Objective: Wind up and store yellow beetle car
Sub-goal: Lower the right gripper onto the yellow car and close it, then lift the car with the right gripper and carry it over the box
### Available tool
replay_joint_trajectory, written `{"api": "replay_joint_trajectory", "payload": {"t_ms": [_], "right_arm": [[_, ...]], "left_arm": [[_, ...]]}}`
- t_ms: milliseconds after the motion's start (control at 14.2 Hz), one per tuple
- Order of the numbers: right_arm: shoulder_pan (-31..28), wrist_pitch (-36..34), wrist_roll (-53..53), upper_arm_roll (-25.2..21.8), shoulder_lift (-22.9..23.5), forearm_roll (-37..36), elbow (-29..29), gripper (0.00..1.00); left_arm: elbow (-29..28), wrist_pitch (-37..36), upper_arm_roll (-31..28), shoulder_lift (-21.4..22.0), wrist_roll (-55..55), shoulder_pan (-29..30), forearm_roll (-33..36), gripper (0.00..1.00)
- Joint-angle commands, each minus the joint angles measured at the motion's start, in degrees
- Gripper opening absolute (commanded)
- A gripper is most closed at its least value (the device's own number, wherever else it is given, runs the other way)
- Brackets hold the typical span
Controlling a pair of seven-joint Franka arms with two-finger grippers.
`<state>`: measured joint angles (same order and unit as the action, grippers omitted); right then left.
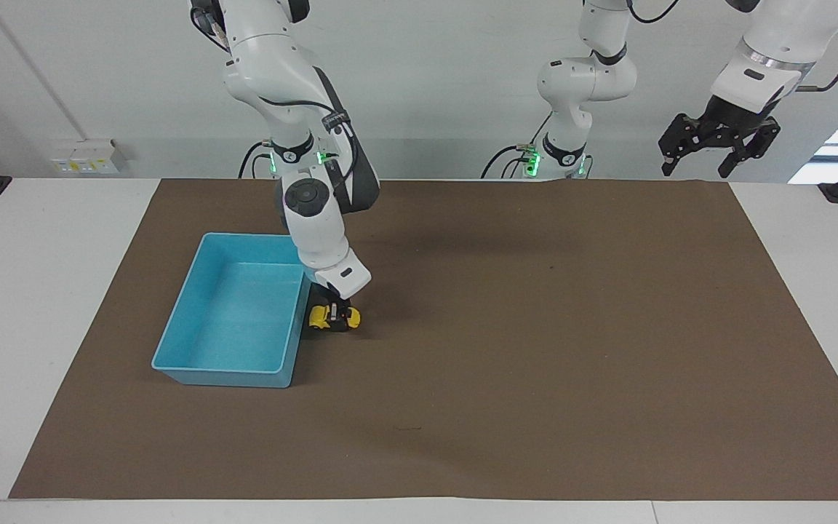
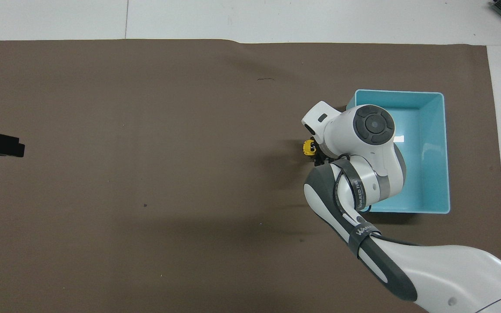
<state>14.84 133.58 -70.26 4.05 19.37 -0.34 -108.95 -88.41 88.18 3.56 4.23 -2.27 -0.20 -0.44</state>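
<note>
Down on the brown mat [image 1: 535, 364] you have the right gripper [image 1: 333, 317] clamped shut on the yellow beetle car [image 1: 334, 318], which sits just beside the light-blue bin [image 1: 193, 364], toward the left arm's end. Its long axis runs along the table's length; which end leads, you cannot tell. The left gripper [image 1: 717, 142] waits raised, fingers spread wide, holding nothing.

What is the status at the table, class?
Right gripper shut on tiny yellow beetle car, beside light-blue plastic bin. Left gripper open, waiting. Nothing blocking.
</note>
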Motion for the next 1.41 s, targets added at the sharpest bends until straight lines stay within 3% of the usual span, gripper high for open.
{"api": "replay_joint_trajectory", "payload": {"t_ms": [0, 563, 986, 1338], "right_arm": [[0.6, -3.1, 3.1, 0.3, 0.1, -0.5, 3.9, 0.15], [1.0, -13.6, 5.0, 0.2, -2.9, -0.6, 9.7, 0.15], [-4.0, -19.9, -2.1, 0.1, -6.7, -0.7, 8.7, 0.15], [-8.8, -19.7, -10.3, 0.1, -9.3, -0.6, 3.7, 0.15]], "left_arm": [[-0.9, 3.3, 0.3, 0.3, 0.4, 0.6, -0.9, 1.00], [-1.0, 0.1, 0.3, 0.6, 0.2, 1.3, -0.9, 1.00], [-1.0, 0.1, 0.3, 0.6, 0.2, 2.5, -0.8, 1.00], [-1.0, 0.1, 0.3, 0.6, 0.2, 2.4, -0.8, 1.00]]}}
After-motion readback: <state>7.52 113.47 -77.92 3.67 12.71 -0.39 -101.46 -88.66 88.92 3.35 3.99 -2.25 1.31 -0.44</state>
